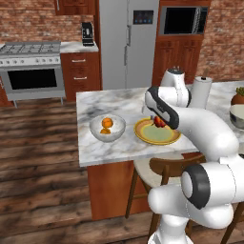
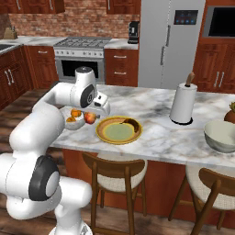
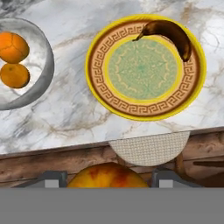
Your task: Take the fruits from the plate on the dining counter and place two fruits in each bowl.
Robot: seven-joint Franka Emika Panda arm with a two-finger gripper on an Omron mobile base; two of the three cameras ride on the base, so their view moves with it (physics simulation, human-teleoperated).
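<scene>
My gripper (image 3: 108, 180) is shut on a reddish apple (image 3: 107, 176) and holds it above the dining counter (image 1: 95, 147). In the right base view the gripper (image 2: 94, 114) and apple (image 2: 90, 118) hang between the yellow plate (image 2: 105, 136) and the whitish bowl (image 2: 77, 124). Two oranges (image 3: 13, 47) lie in that bowl (image 3: 47, 70). On the plate (image 3: 100, 94) rests one dark brown curved fruit (image 3: 171, 33) along its rim. The grey bowl (image 2: 221, 136) stands far right on the counter, and I cannot see inside it.
A paper towel roll (image 2: 183, 103) stands between the plate and the grey bowl. Wooden stools (image 2: 114, 172) with woven seats are tucked under the counter's near edge. Stove, fridge and a coffee machine (image 2: 133, 32) line the back wall.
</scene>
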